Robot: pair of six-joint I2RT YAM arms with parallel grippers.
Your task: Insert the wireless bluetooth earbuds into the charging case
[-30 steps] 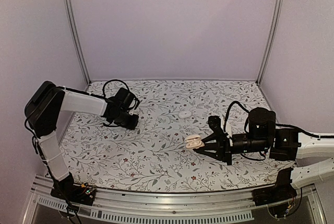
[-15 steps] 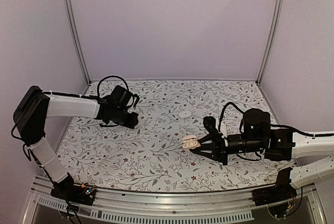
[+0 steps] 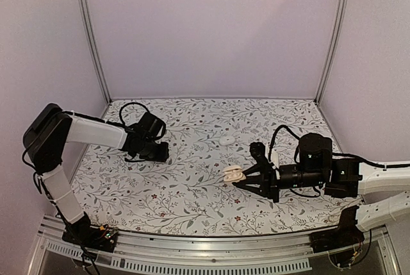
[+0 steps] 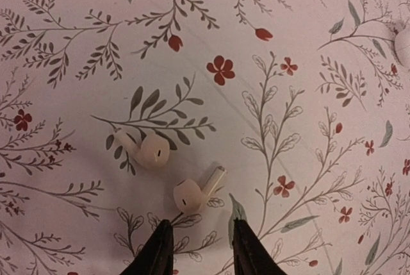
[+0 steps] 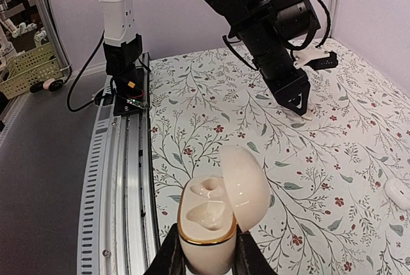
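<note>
Top view, left gripper [image 3: 155, 151]: it is now hovering low over the left part of the cloth.
Top view, right gripper [image 3: 246, 180]: it is holding the case [image 3: 234, 174] above mid-table. It has edged slightly leftward over the second and is now keeping still.
Top view, lump [image 3: 226, 140]: a small white oval is lying alone behind the case. I cannot tell what it is.
Left wrist, earbuds [image 4: 152, 151]: two are lying on the cloth close together but apart. The nearer one [image 4: 192, 193] is resting just ahead of the fingertips.
Left wrist, left gripper [image 4: 202, 252]: the jaws are standing partly apart and gripping nothing.
Right wrist, case [image 5: 208, 224]: it is standing upright with its lid [image 5: 243, 185] swung open and both sockets [image 5: 208, 201] showing empty.
Right wrist, right gripper [image 5: 206, 256]: the fingers are pinching tight on the lower body of the case.
Meaning: the low hover is likely setting up a pick of the nearer earbud. Neither earbud is in the case yet.
</note>
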